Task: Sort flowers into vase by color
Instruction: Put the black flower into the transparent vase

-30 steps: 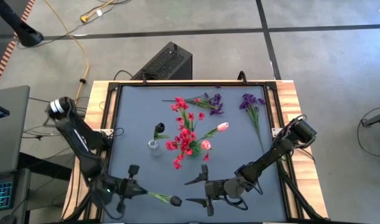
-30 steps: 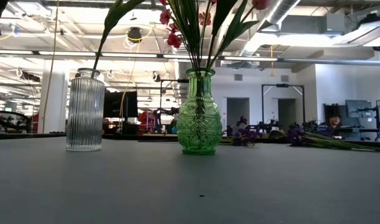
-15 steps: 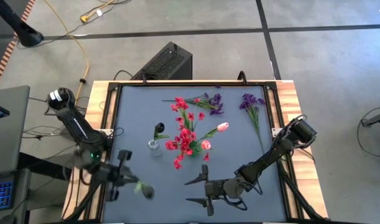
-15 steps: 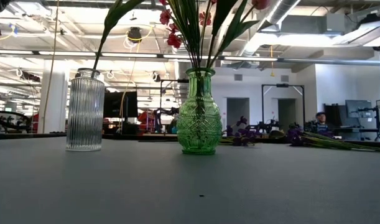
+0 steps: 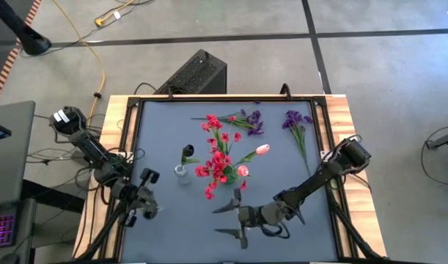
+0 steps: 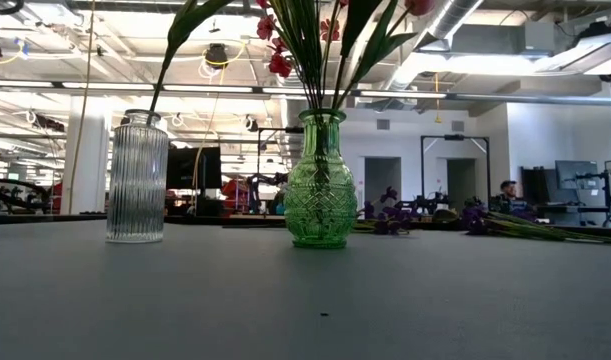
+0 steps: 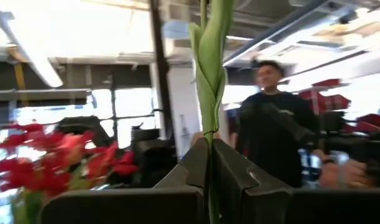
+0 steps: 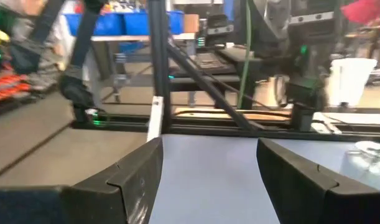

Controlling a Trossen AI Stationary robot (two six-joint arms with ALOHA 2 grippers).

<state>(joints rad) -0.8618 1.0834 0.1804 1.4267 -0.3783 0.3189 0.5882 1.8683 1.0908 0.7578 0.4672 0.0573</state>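
My left gripper (image 5: pixel 146 196) hovers near the table's left edge, shut on a green-stemmed flower (image 7: pixel 209 74) that stands upright; its blossom is out of the wrist picture. My right gripper (image 5: pixel 228 220) is open near the table's near edge, touching nothing. A clear ribbed vase (image 6: pixel 136 177) stands on its base and holds a dark tulip (image 5: pixel 188 152). The green vase (image 6: pixel 321 180) holds red clusters and pink tulips (image 5: pixel 222 165). Purple clusters (image 5: pixel 248 120) (image 5: pixel 295 122) and a red cluster (image 5: pixel 212 122) lie flat near the far edge. My left gripper (image 7: pixel 209 146) pinches the flower's stem (image 7: pixel 209 132) between its two fingers (image 7: pixel 188 168), below a long folded leaf (image 7: pixel 211 56). The fingers lie across the stem. The flower is lifted clear of the table and rises upright above the fingers.
The two vases stand side by side at the table's middle (image 5: pixel 181 173). A raised black rim (image 5: pixel 133 132) runs round the grey mat. A person (image 7: pixel 272 118) stands beyond the table. Bare mat lies between my two grippers (image 5: pixel 187 220).
My left gripper has moved from the near edge toward the table's left and far side and has tipped up. The flower, which pointed level toward the table's right, now stands upright. My right gripper has barely moved and stays open.
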